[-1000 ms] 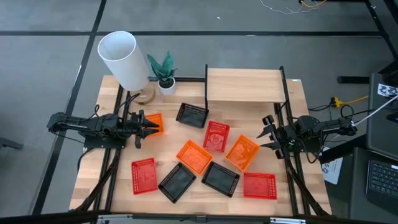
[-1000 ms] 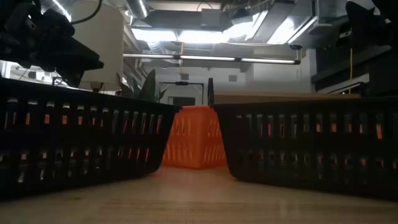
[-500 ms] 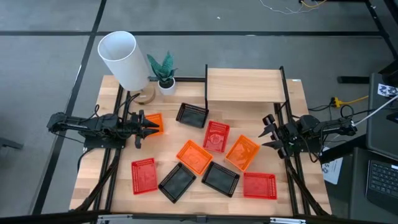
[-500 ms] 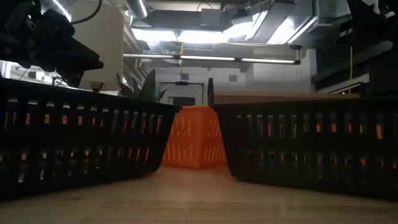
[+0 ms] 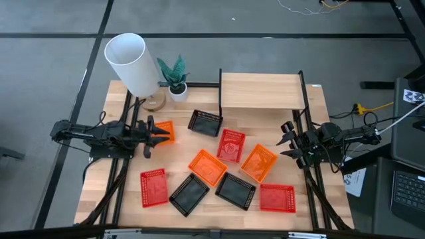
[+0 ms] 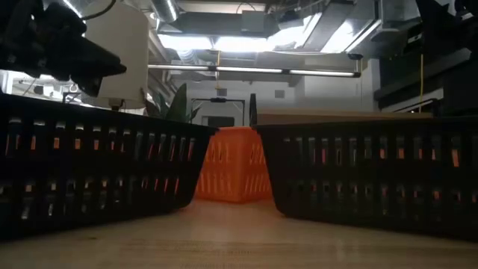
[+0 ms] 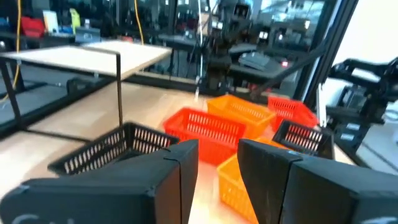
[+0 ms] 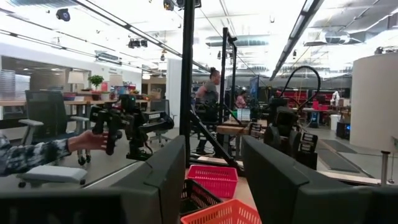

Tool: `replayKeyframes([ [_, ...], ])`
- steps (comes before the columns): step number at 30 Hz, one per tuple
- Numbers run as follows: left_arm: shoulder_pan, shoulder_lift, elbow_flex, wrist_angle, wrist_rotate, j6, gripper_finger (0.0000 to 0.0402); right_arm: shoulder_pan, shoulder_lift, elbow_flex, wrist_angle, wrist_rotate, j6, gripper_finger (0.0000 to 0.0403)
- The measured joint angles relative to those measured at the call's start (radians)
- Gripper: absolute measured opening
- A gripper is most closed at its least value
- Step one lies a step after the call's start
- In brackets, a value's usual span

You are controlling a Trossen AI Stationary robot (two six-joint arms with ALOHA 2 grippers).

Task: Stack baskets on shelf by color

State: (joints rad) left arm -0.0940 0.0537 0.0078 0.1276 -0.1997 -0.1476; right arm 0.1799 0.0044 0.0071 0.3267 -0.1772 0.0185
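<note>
Nine baskets lie loose on the wooden tabletop, resting on their bottoms. The orange ones are one (image 5: 165,131) right by my left gripper, one (image 5: 206,166) and one (image 5: 258,162). The red ones are one (image 5: 230,145), one (image 5: 153,186) and one (image 5: 277,198). The black ones are one (image 5: 205,123), one (image 5: 189,194) and one (image 5: 236,190). The shelf (image 5: 260,91) stands bare at the far right. My left gripper (image 5: 154,136) (image 7: 217,155) hovers open at the left edge, and my right gripper (image 5: 285,140) (image 8: 214,155) hovers open at the right edge. Both hold nothing.
A white cylinder (image 5: 133,63) and a small potted plant (image 5: 176,76) stand at the far left corner. In the low view two black baskets (image 6: 97,172) (image 6: 373,168) fill the foreground. People stand in the room beyond; a sleeved hand (image 8: 93,140) holds a device.
Both arms have stayed in place. My left gripper has tipped and rolled a little, as the low view shows. No basket has moved.
</note>
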Motion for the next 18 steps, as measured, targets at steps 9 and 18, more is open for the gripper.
replayKeyframes([
  [9,0.000,0.000,0.000,0.236,0.000,0.001,0.0105,0.000,0.000,0.000,0.000,0.035,0.004,0.0161],
  [18,0.000,0.000,0.000,0.325,0.002,-0.023,0.0105,0.000,0.000,0.004,0.213,0.037,0.121,0.0161],
])
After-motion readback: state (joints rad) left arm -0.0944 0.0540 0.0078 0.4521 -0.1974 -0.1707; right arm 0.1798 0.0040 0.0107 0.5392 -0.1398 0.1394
